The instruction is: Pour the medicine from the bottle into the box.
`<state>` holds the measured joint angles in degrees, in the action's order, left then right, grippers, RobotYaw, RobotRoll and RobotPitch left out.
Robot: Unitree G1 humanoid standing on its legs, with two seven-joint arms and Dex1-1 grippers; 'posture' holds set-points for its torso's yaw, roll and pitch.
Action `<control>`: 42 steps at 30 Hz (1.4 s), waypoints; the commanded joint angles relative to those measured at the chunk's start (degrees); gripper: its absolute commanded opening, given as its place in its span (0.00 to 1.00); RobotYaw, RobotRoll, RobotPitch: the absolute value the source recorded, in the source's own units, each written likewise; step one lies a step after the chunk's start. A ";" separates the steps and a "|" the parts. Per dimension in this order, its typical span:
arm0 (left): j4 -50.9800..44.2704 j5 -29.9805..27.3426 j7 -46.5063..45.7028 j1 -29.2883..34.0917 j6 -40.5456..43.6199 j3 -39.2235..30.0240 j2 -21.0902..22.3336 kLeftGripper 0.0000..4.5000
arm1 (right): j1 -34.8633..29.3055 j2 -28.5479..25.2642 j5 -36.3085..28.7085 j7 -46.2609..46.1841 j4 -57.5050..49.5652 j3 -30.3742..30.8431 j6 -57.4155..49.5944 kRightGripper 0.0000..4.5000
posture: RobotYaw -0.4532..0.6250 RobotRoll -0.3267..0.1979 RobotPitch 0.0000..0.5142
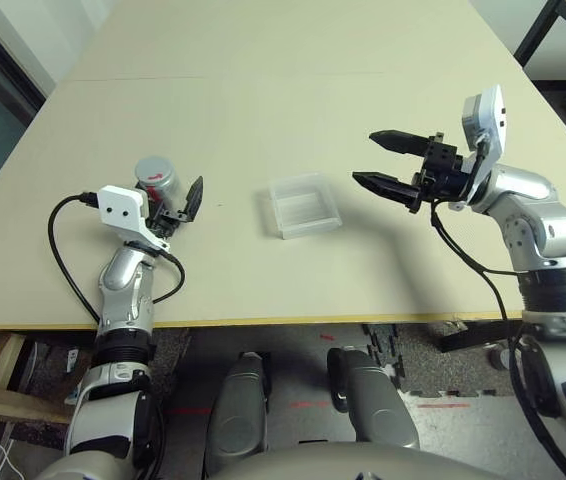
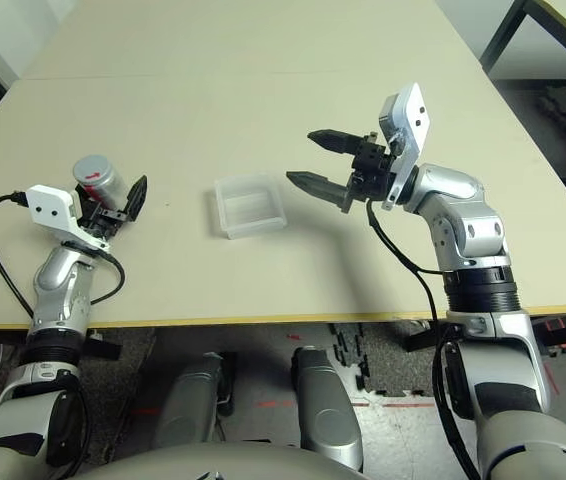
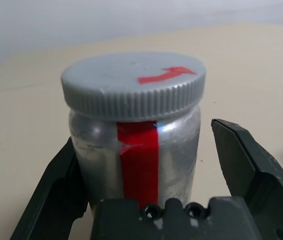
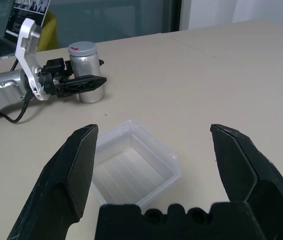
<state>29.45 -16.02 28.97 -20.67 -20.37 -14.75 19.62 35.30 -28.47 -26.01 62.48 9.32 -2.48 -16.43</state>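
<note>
At the left of the frame, the capped bottle (image 1: 155, 174) stands between the left gripper's (image 3: 149, 172) spread fingers. The box (image 1: 304, 206) sits mid-frame; at right, the right gripper's (image 1: 376, 164) fingers are wide apart above the table (image 1: 263, 115).

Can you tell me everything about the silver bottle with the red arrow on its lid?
The silver-grey metallic-looking cylindrical bottle stands upright on the table, to the robot's left of the clear box. Its round grey cap is on, with a ridged edge and a red arrow on top. A red strip runs down its side. It stands between the open black fingers of the left gripper; one finger looks very close, maybe touching.
</note>
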 commanded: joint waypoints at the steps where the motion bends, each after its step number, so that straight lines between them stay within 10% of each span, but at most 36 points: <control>1: -1.09 0.10 -0.51 0.69 2.07 -0.17 0.97 1.00 | 0.60 0.11 0.52 0.58 0.48 0.78 0.77 1.00 | 0.44 0.62 0.33; 26: -2.96 1.07 -4.13 -1.88 7.67 0.55 1.14 1.00 | 0.31 0.55 1.22 0.37 0.68 0.56 1.19 1.00 | 0.43 0.62 0.33; 32: -2.33 1.14 -3.80 -2.56 9.17 0.99 0.99 0.61 | 0.15 0.42 1.16 0.11 0.29 0.40 1.08 1.00 | 0.43 0.62 0.33; 42: -4.79 -0.60 0.11 -3.72 12.93 2.21 2.01 0.59 | 0.10 0.61 0.90 -0.55 -0.15 0.21 0.89 1.00 | 0.42 0.62 0.33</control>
<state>25.65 -15.82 27.48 -24.16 -9.34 -13.35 21.37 35.44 -28.03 -25.08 62.07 9.56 -2.46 -15.76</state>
